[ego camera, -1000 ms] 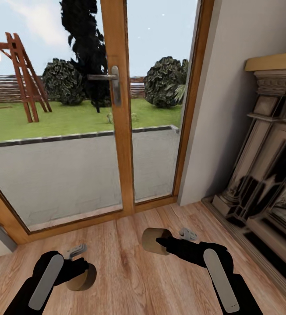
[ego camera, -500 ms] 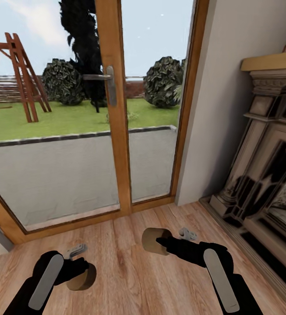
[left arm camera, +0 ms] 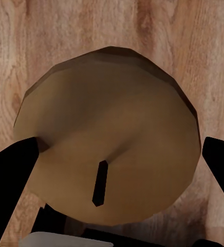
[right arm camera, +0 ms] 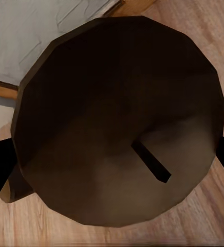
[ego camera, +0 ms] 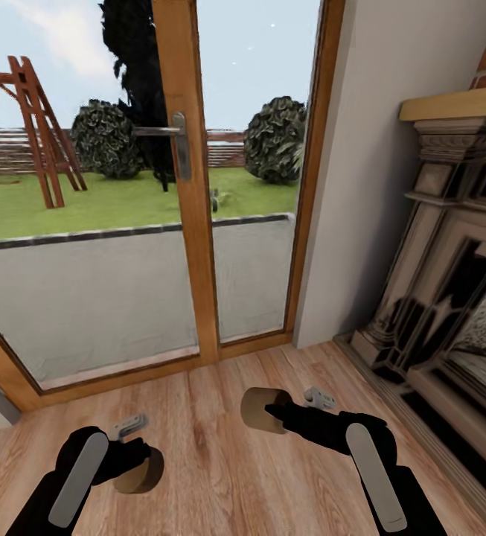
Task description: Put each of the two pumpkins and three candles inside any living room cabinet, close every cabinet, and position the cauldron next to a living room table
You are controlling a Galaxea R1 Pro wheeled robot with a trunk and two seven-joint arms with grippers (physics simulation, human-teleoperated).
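Two candles are in hand. One beige candle (ego camera: 140, 474), a short cylinder, sits in my left gripper (ego camera: 137, 463) low over the plank floor. The left wrist view shows this candle (left arm camera: 112, 154) wick-end on, with dark fingers (left arm camera: 12, 180) pressed on both sides. My right gripper (ego camera: 274, 412) is shut on a second candle (ego camera: 260, 409), held sideways above the floor. In the right wrist view that candle (right arm camera: 117, 118) looks dark brown and shadowed, its wick pointing at the camera. Pumpkins, cabinet, cauldron and table are out of view.
A wood-framed glass door (ego camera: 185, 246) with a metal handle (ego camera: 177, 145) stands straight ahead, garden beyond. The red-brick fireplace (ego camera: 451, 290) with its stone surround juts out on the right. A pale wall (ego camera: 362, 186) lies between them. Light wood floor (ego camera: 220, 476) spreads below the arms.
The door and fireplace have slid left but the far garden has not, so the camera has shifted sideways to the right and more of the fireplace shows. Both arms and their candles keep the same pose.
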